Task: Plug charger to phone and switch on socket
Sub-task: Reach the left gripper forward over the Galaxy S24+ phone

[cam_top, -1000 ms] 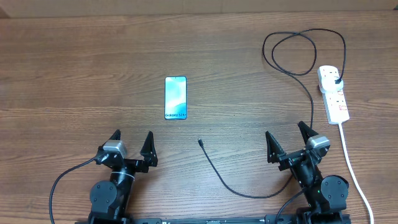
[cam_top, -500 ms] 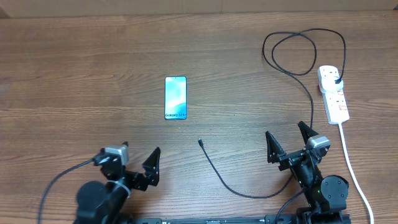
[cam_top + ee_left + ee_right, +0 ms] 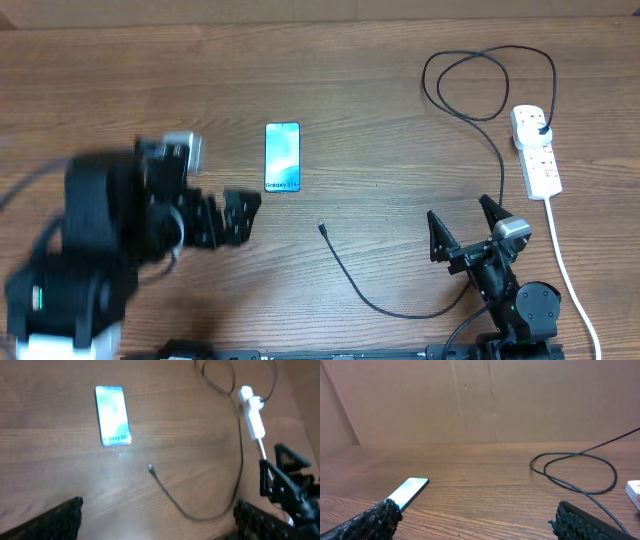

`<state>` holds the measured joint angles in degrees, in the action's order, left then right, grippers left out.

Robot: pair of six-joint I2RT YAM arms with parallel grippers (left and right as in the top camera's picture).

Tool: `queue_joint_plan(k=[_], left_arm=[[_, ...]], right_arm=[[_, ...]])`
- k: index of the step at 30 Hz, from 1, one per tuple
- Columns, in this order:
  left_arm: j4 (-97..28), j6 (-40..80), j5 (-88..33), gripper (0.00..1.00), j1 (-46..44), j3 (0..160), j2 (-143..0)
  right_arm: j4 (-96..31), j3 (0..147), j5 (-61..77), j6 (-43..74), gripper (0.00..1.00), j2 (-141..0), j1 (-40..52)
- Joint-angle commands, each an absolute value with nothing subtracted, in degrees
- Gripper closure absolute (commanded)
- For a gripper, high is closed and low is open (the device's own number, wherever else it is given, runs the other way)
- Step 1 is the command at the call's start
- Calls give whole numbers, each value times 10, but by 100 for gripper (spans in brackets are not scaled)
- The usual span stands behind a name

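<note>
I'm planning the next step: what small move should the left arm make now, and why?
Probably move the open left claw toward the phone: it lies loose on the table, apart from the charger, and the claw holds nothing.

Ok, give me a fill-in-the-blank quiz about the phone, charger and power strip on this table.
1. The phone lies with its screen facing ___.
2. The white power strip holds the charger's black ___.
3. The left pincer and right pincer are both ___.
Missing words: up; plug; open.
</note>
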<state>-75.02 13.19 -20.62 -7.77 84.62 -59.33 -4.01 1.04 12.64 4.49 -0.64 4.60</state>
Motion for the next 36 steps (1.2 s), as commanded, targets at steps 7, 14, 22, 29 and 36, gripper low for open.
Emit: queue_joint_plan(k=[7, 14, 22, 29, 36], left_arm=[[-775, 107, -224, 0, -75, 984, -842], [-697, 107, -220, 0, -75, 984, -986], [-690, 133, -218, 0, -75, 984, -1152], [-624, 196, -117, 0, -94, 984, -1169], [-549, 195, -9, 0, -139, 982, -1169]], right_arm=[[-37, 4, 121, 44, 0, -2, 48], [-37, 4, 121, 44, 0, -2, 48], [-37, 4, 121, 44, 0, -2, 48], [-37, 4, 121, 44, 0, -2, 48], [-37, 4, 121, 44, 0, -2, 48]])
